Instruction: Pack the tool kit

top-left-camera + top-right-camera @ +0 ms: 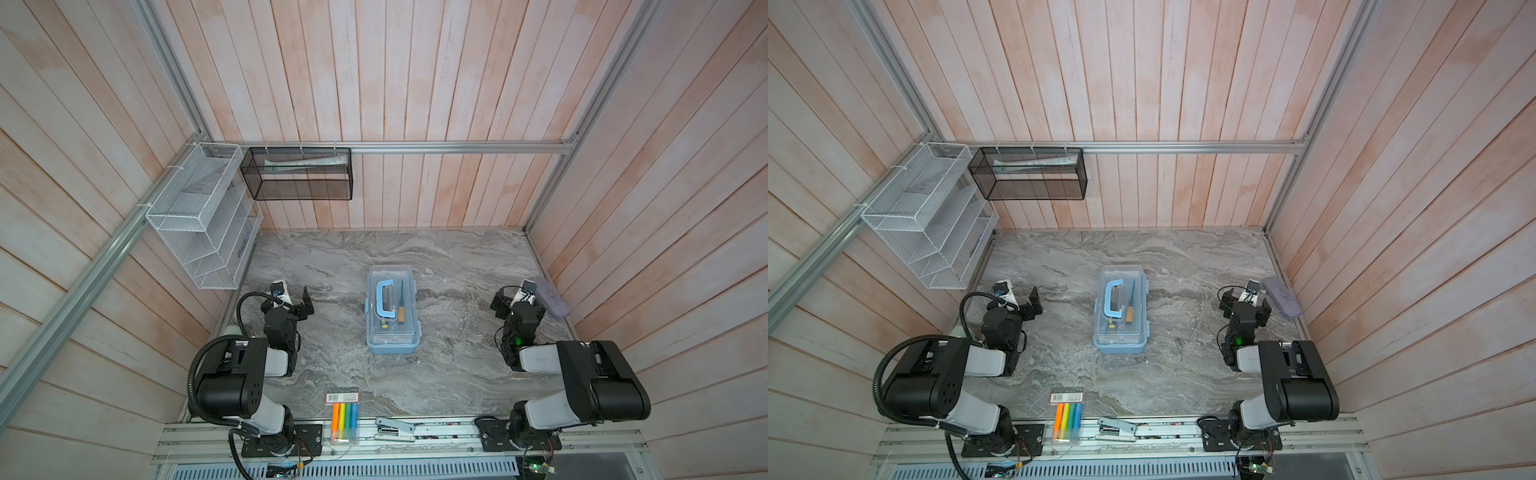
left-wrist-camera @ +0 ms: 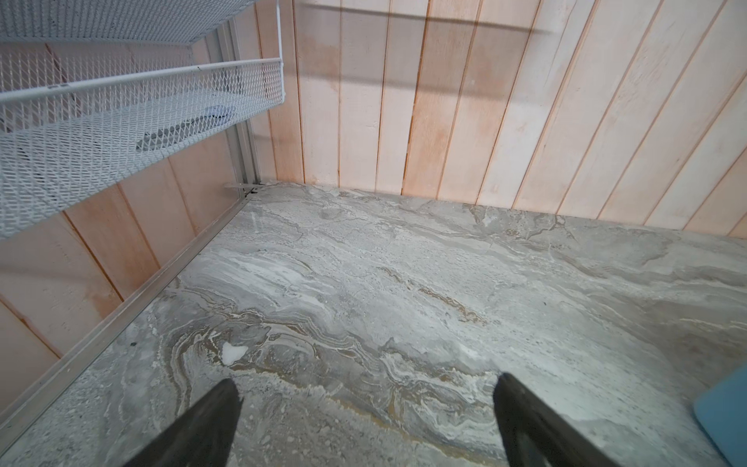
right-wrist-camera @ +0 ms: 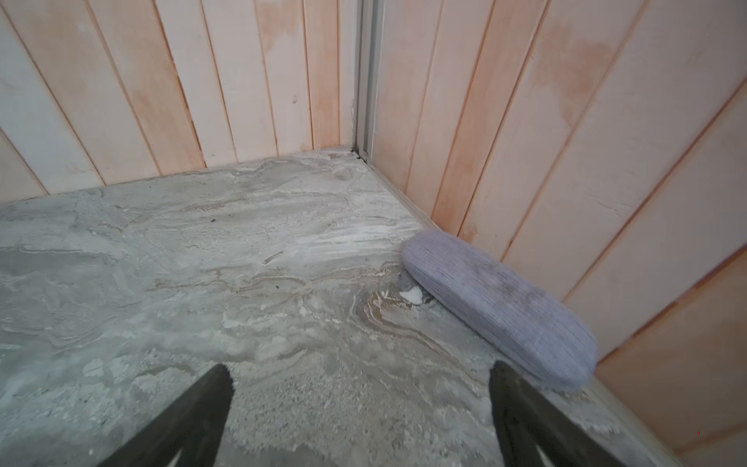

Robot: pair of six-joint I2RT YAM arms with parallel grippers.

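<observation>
- One tool kit (image 1: pixel 390 309), a light blue plastic box with a clear lid, standing near the middle of the grey marble-patterned tabletop (image 1: pixel 457 266), its long side running away from my bases. It is well apart from both of my arms and touched by neither.
- One blue top handle (image 1: pixel 384 301), lying flat on the lid of the kit.
- One screwdriver with a wooden grip and dark shaft (image 1: pixel 401 305), just beside the handle (whether on the lid or under it I cannot tell).
- My left gripper (image 2: pixel 366 388): the two dark fingers (image 2: pixel 226 400) are spread wide with only bare tabletop between them. It holds nothing. A light blue corner of the kit shows at the edge of this wrist view.
- My right gripper (image 3: pixel 359 376): fingers (image 3: pixel 505 388) equally wide apart, likewise holding nothing, low over the tabletop.
- One grey-lilac oblong fabric-textured case (image 3: pixel 497 299), lying along the right-hand wooden wall, near my right fingers but not touching them.
- One flat clear pack of coloured markers (image 1: pixel 344 419) (orange, yellow, green, blue), at the near edge of the table, partly over the metal rail.
- One grey metal stapler (image 1: pixel 395 428), just beside the marker pack on that rail.
- One white wire-mesh tiered rack (image 1: pixel 199 216), fixed to the left wall frame.
- One black mesh wall basket (image 1: pixel 299 174), hung from the back rail, with a pale flat item inside.
</observation>
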